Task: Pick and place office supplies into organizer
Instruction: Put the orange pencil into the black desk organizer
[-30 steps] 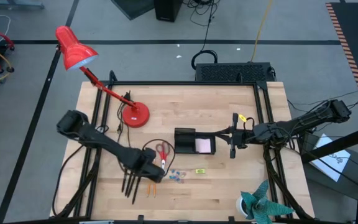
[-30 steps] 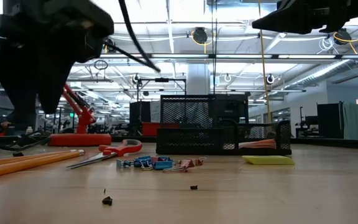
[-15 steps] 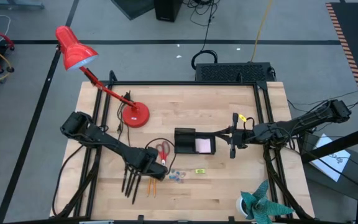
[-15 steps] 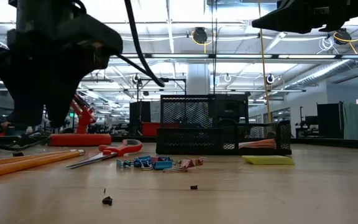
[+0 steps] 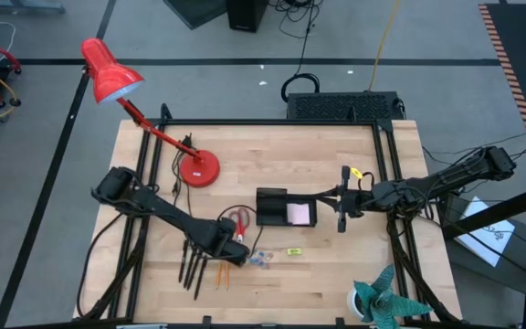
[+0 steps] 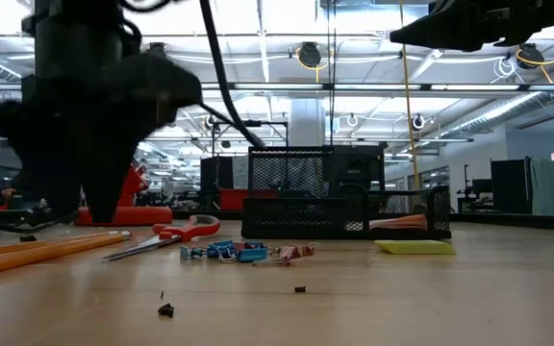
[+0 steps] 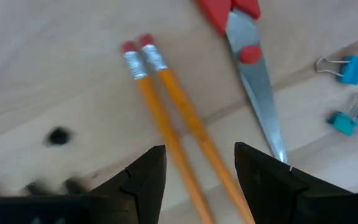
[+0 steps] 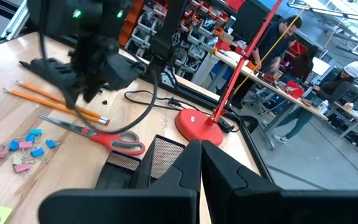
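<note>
The worktop (image 5: 336, 274) carries everything, and the organizer (image 5: 272, 207) near its middle serves as the landmark; the left arm reaches in a long slant from the worktop's left edge toward the organizer's near-left corner, its wrist low, and the left gripper (image 7: 197, 171) hangs with its jaws spread over the two orange pencils (image 7: 166, 106), gripping nothing; the right arm stretches level from the worktop's right edge, and the right gripper (image 5: 342, 212) waits just right of the organizer with its jaws pressed together, empty; the red desk lamp (image 5: 197, 169) stands behind and left of the organizer; the organizer holds the pale pink note pad (image 5: 299, 214) in its right compartment, its left compartment dark, contents not clear; the scissors (image 7: 250, 81) lie just left of the organizer, beside the pencils; dark pens (image 5: 190, 270) lie farther left; bluish clips (image 5: 261, 260) and a tiny yellow piece (image 5: 292, 251) lie just in front of the organizer
</note>
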### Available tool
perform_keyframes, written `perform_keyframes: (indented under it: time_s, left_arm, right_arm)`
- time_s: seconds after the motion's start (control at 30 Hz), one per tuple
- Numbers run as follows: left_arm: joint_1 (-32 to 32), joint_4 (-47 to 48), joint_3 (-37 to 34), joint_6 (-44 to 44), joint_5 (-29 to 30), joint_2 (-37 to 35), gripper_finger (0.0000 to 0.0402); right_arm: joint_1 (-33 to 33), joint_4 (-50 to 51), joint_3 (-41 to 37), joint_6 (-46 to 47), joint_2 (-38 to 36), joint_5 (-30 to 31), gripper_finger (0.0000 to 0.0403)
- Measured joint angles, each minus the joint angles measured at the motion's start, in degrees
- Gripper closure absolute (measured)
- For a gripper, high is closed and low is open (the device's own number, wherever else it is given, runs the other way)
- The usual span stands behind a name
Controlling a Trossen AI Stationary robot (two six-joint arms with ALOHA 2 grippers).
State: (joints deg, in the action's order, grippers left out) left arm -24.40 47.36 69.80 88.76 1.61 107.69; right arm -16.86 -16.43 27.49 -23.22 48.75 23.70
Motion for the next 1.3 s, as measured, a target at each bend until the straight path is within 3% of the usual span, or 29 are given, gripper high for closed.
perform_keyframes:
  time_s: [1.3]
  left_arm:
    - [1.6,-5.2,1.0,-1.2,-0.1,0.6,0.0204]
  right_arm:
    - [0.0,0.0,0.0,0.0,0.0,0.0,0.0399]
